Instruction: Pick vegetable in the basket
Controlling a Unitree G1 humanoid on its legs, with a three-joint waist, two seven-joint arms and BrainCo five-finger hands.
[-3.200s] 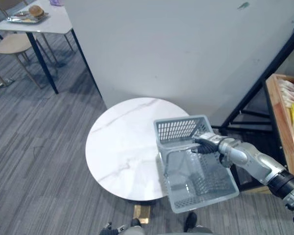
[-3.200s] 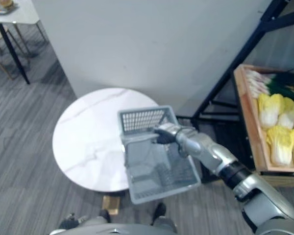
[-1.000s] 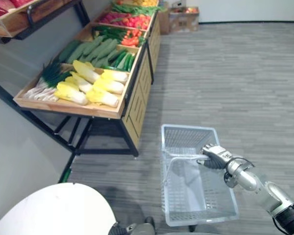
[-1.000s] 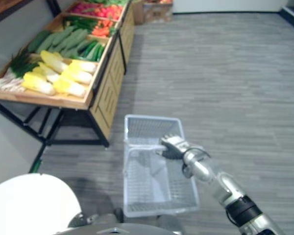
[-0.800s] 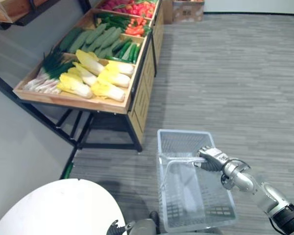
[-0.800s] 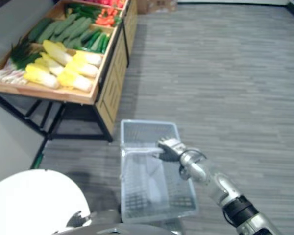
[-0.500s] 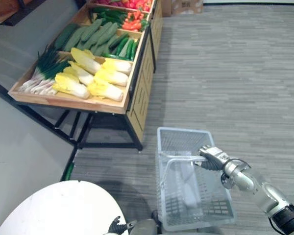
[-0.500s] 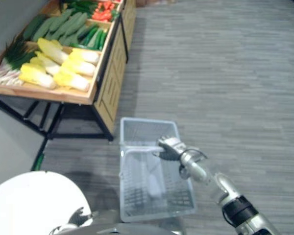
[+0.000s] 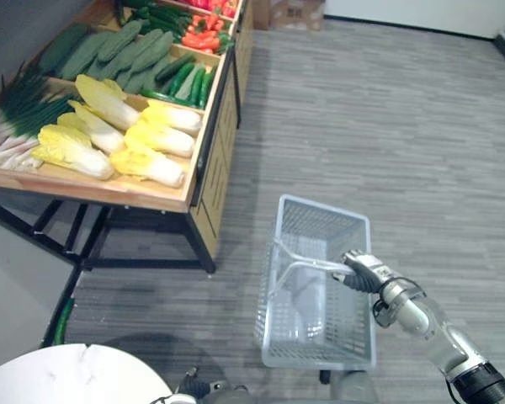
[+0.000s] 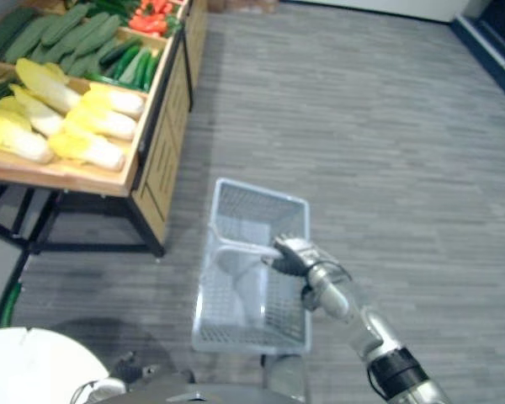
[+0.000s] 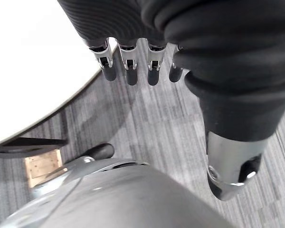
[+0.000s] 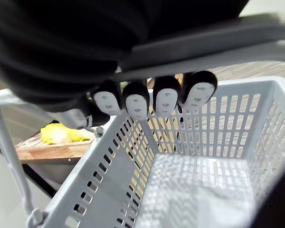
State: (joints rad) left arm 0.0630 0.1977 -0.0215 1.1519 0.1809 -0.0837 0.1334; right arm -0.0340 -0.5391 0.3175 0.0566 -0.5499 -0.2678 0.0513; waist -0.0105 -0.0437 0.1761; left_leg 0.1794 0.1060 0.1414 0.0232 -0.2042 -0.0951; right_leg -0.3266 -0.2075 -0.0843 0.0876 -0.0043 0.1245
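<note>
A grey plastic basket (image 9: 316, 296) hangs above the floor by its handle (image 12: 204, 45), and my right hand (image 9: 364, 275) is shut on that handle. In the right wrist view the fingers (image 12: 152, 99) curl round the bar, and the basket (image 12: 199, 190) beneath holds nothing. A wooden stand (image 9: 164, 195) to the basket's left carries yellow cabbages (image 9: 109, 139), cucumbers (image 9: 122, 50), green onions (image 9: 13, 105) and red peppers (image 9: 204, 38). My left hand (image 11: 128, 66) hangs low by the white table with its fingers straight and nothing in it.
A round white table (image 9: 67, 379) sits at the lower left, close to my body. The stand rests on black legs (image 9: 93, 244). A green thing (image 9: 61, 321) lies on the floor under it. Grey plank floor (image 9: 404, 126) stretches open to the right.
The whole picture has shifted, so the camera moved: the stand now fills the upper left and the table has slid lower. My right hand still holds the basket's handle.
</note>
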